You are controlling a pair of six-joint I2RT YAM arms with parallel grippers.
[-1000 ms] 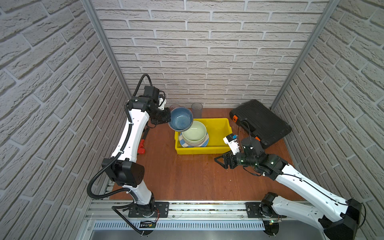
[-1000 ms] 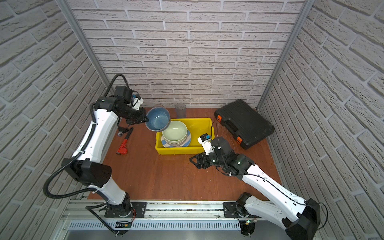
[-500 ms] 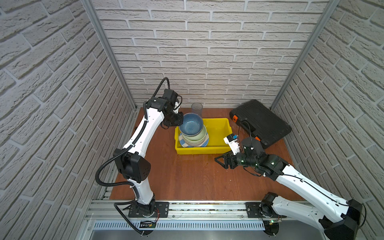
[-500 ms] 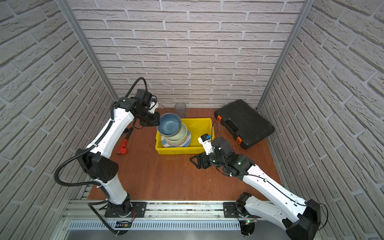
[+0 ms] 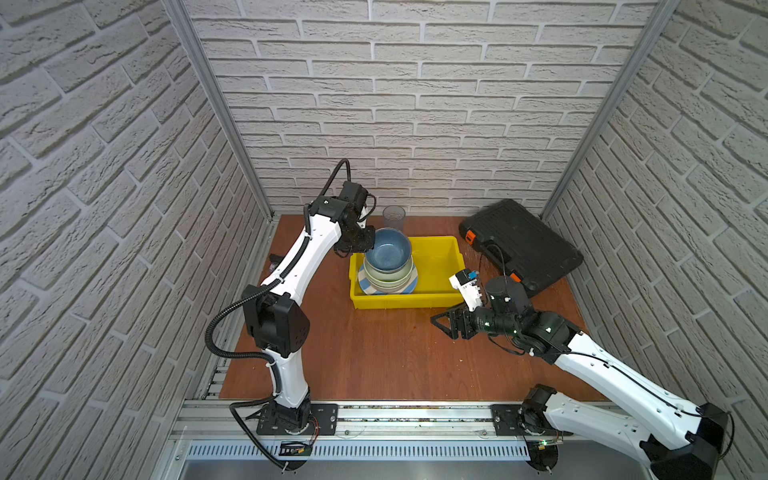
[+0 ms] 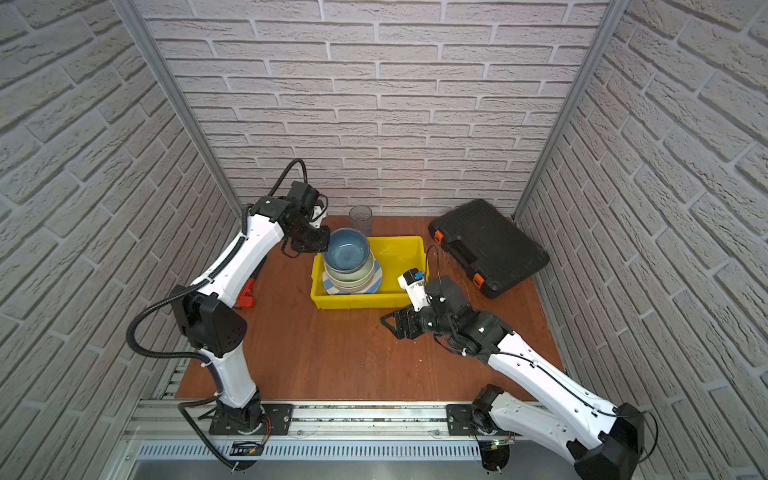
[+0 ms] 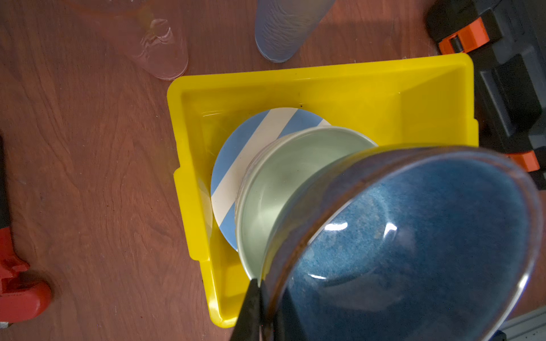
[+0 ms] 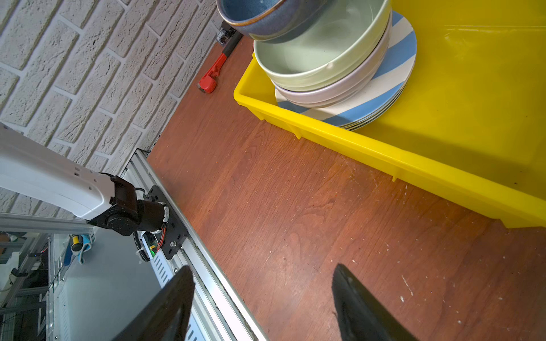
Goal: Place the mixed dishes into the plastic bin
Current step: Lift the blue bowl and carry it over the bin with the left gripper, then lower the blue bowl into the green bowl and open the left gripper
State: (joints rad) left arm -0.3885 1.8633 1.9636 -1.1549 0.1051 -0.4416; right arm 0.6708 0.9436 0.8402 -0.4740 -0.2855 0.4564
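The yellow plastic bin (image 5: 436, 291) (image 6: 399, 297) stands mid-table. In its left half a blue-white striped plate (image 7: 236, 165) (image 8: 396, 56) carries a lavender-grey bowl (image 8: 331, 88) and a pale green bowl (image 5: 390, 276) (image 8: 319, 56). My left gripper (image 5: 365, 246) (image 7: 261, 288) is shut on the left rim of a blue bowl (image 5: 388, 252) (image 6: 347, 250) (image 7: 413, 251), which is tilted and low over the green bowl. Two clear tumblers (image 7: 159, 50) (image 7: 283, 29) stand behind the bin. My right gripper (image 5: 442, 323) (image 8: 263, 271) hangs open and holds nothing, in front of the bin's right corner.
A black case with orange latches (image 5: 519, 245) (image 6: 490, 245) lies at the back right, close to the bin. A red wrench (image 6: 248, 293) (image 8: 211, 76) lies by the left wall. Brick walls close three sides, and a metal rail (image 5: 415, 419) runs along the front.
My left arm has carried the blue bowl to the right, from over the bin's back left corner to over the stacked bowls inside it. The right arm has not moved.
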